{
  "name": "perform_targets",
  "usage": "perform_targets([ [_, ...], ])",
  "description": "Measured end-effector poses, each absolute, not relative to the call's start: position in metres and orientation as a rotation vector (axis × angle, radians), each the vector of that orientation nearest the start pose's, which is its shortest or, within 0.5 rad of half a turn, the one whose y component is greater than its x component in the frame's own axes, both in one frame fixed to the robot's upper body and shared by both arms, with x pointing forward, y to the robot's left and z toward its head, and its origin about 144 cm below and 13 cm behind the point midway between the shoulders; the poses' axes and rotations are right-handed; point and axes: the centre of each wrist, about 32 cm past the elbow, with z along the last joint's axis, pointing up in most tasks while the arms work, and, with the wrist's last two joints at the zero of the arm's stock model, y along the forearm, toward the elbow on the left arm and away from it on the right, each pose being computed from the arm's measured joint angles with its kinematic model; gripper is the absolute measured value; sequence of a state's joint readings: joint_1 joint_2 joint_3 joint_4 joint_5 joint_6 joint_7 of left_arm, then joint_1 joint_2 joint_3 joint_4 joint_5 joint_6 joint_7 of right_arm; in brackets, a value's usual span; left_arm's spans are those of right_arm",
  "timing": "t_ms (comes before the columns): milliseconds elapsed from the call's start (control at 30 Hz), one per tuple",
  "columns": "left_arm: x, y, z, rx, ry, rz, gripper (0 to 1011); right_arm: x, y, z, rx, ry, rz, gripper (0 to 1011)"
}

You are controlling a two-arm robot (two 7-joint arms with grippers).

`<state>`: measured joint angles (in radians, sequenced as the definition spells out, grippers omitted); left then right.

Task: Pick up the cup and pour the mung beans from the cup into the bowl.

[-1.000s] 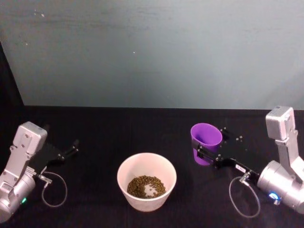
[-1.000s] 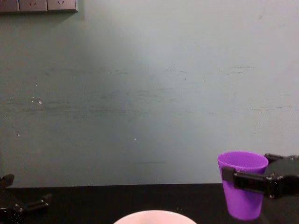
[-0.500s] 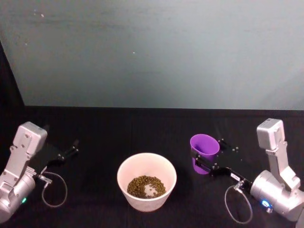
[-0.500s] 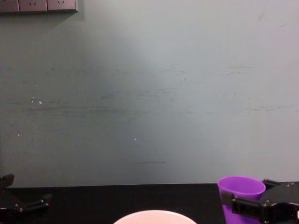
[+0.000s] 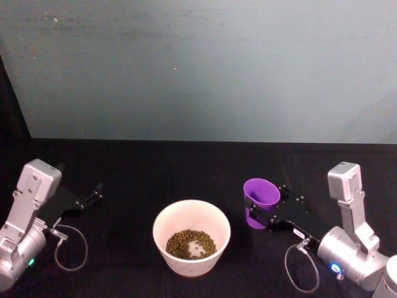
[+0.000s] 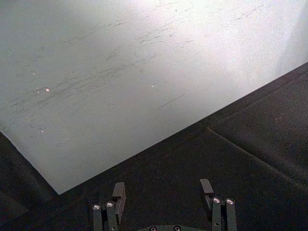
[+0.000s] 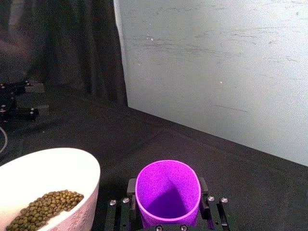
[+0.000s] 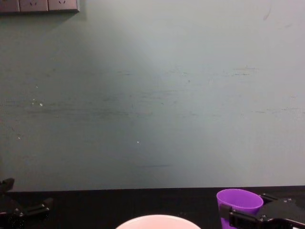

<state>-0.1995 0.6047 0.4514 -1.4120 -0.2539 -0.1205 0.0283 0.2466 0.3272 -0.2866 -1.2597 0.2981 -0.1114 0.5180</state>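
Both fingers of the right pincer [image 7: 166, 209] are clamped on the emptied cup [image 7: 167, 193], upright just beside the bowl [image 5: 191, 237]; released carelessly, it could be toppled against that bowl. The left pincer [image 6: 163, 195], spread, is parked aside.

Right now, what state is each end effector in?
Left end effector: open, holding nothing, parked at the table's left.
Right end effector: shut on the cup, upright beside the bowl.

Silver-grey arm casings, black left tool [image 5: 93, 195] and right tool [image 5: 267, 211], looped grey cables, small green and blue lights
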Motion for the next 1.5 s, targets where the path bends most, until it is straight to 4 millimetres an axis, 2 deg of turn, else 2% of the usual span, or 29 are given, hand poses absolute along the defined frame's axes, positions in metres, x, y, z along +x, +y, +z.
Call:
perform_targets([
  [633,0.489,0.310,1.140,0.305,-0.285,1.248,1004,0.513,-0.272,1.108,-0.076,0.012,-0.862,724],
  [1500,0.489,0.310,1.140,0.304,-0.285,1.248,1003,0.513,-0.272,1.108,-0.072,0.012,-0.866,724],
])
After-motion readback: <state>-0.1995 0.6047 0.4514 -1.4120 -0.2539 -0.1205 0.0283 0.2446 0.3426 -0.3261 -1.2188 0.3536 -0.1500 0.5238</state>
